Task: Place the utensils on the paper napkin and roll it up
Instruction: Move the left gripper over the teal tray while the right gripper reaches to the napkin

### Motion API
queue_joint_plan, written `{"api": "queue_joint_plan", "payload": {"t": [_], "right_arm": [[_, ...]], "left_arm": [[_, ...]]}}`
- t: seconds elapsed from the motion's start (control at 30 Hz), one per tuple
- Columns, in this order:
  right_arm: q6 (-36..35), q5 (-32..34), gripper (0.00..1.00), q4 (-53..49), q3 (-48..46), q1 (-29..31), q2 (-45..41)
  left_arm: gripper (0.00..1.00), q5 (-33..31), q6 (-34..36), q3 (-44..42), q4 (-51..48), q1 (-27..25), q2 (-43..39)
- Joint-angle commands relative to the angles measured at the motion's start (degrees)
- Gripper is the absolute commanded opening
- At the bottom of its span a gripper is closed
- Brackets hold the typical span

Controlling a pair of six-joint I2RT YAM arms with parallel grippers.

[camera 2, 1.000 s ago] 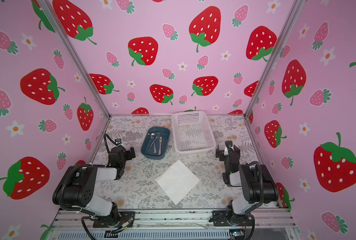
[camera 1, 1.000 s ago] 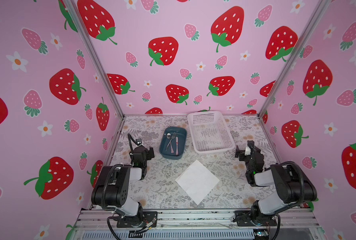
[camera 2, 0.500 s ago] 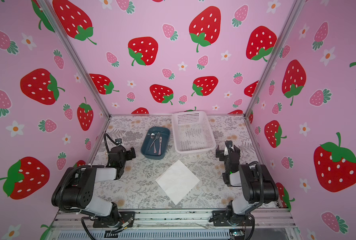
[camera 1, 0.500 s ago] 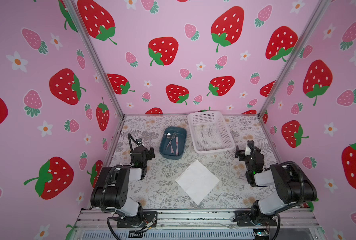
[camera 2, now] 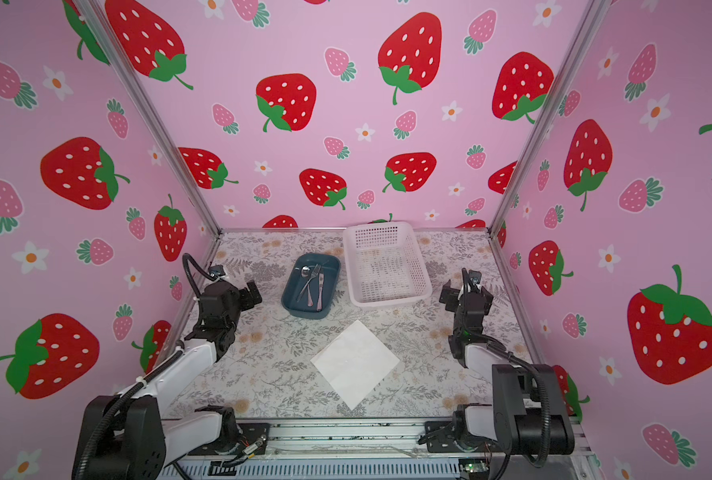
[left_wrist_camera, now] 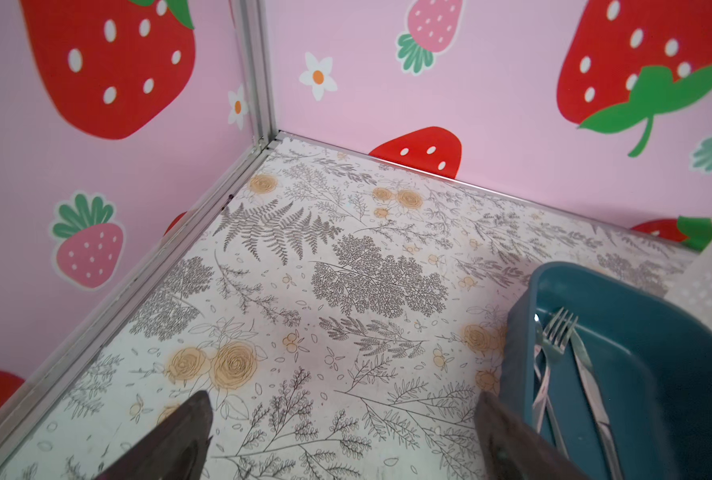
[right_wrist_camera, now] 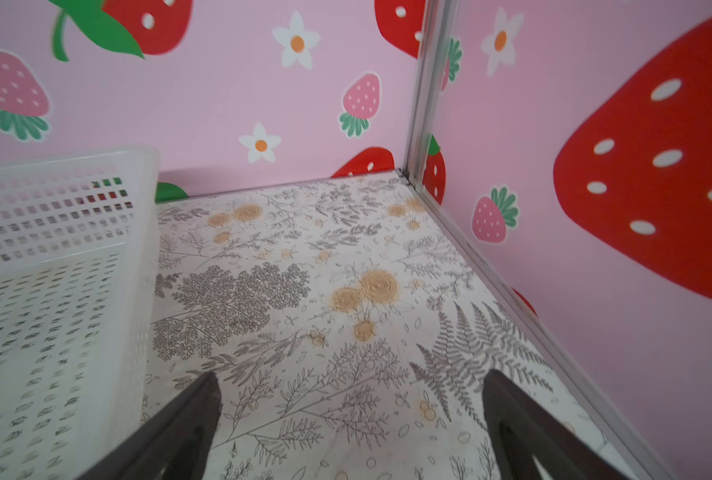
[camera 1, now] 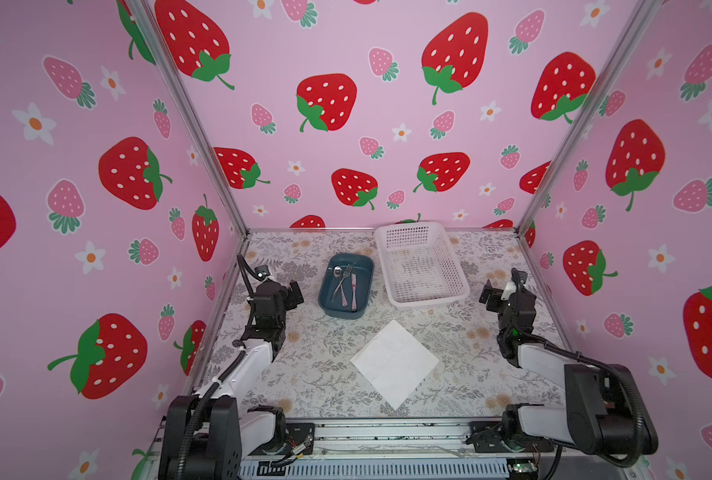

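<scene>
Left pincer [left_wrist_camera: 341,415] and right pincer [right_wrist_camera: 350,395] both gape wide and empty at the sides of the worktop [camera 1: 304,374]; the utensils [camera 1: 346,286] lie together in the blue tub [camera 1: 339,313], the napkin [camera 1: 393,363] lies flat and bare nearby, so placing and rolling are all yet to do.

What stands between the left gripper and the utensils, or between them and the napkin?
Only the blue tub's wall: the utensils lie inside it, beside the open left gripper. Between tub and paper napkin, only bare table.
</scene>
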Motion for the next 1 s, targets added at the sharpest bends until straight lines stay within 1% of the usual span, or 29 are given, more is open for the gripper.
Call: {"api": "queue_joint_plan", "payload": {"t": [0.0, 0.03, 0.07, 0.13, 0.2, 0.27, 0.3, 0.33, 0.37, 0.43, 0.5, 0.6, 0.7, 0.77, 0.83, 0.9, 0.97], "right_arm": [[10.3, 2.6, 1.00, -27.1, 7.8, -0.7, -1.7], [9.7, -2.2, 1.00, -30.6, 9.1, -1.0, -2.3], [9.1, -7.1, 1.00, -32.7, 9.7, -1.3, -3.0], [10.2, -16.0, 1.00, -36.3, 10.4, -1.3, -5.1], [10.8, -25.5, 1.00, -37.6, 10.2, -1.2, -7.1], [14.8, -31.3, 1.00, -39.1, 9.2, -1.1, -8.8], [15.9, -34.4, 1.00, -39.4, 8.6, -1.0, -9.4], [16.4, -39.6, 1.00, -38.7, 7.4, -0.5, -10.3], [17.2, -42.6, 1.00, -38.4, 6.2, 0.4, -10.9], [19.4, -43.3, 1.00, -40.0, 4.9, 3.4, -11.9], [20.5, -42.9, 1.00, -39.9, 3.3, 7.8, -13.4], [21.6, -40.0, 1.00, -40.1, 4.2, 15.4, -12.9], [21.1, -35.2, 0.99, -40.9, 9.3, 20.6, -9.5], [18.4, -32.4, 0.99, -42.1, 14.5, 23.3, -6.0], [16.2, -31.1, 0.99, -43.1, 19.5, 25.1, -2.0], [14.5, -29.3, 0.96, -44.7, 24.3, 26.3, 2.0], [15.0, -22.7, 0.97, -48.7, 29.3, 27.0, 5.2]], "left_arm": [[0.99, 0.1, -10.9, 6.0, -18.2, 1.3, -1.6], [0.99, 6.3, -10.1, 6.9, -19.8, 2.2, -1.7], [0.99, 11.1, -10.3, 7.7, -21.3, 2.7, -1.8], [0.99, 19.0, -11.2, 8.6, -22.7, 2.9, -1.6], [0.99, 28.0, -12.1, 8.5, -22.7, 2.9, -1.6], [0.99, 33.8, -13.5, 7.9, -23.1, 2.8, -1.6], [0.99, 35.7, -14.2, 7.5, -23.2, 2.7, -1.7], [1.00, 37.6, -15.3, 7.0, -23.3, 2.6, -1.9], [1.00, 39.5, -15.8, 6.3, -23.2, 2.4, -2.2], [1.00, 41.4, -15.1, 6.1, -25.1, 1.8, -2.5], [1.00, 40.8, -14.4, 5.9, -27.1, 1.0, -3.2], [0.99, 40.6, -15.2, 4.6, -26.5, -0.3, -4.0], [1.00, 40.3, -15.0, 5.1, -27.1, -1.0, -3.6], [0.99, 40.3, -15.1, 5.7, -27.6, -1.2, -3.1], [0.99, 40.7, -15.0, 6.5, -28.0, -1.6, -2.8], [0.99, 40.7, -14.6, 7.6, -29.0, -2.2, -2.4], [0.98, 39.6, -13.5, 9.3, -31.1, -3.2, -1.8]]}}
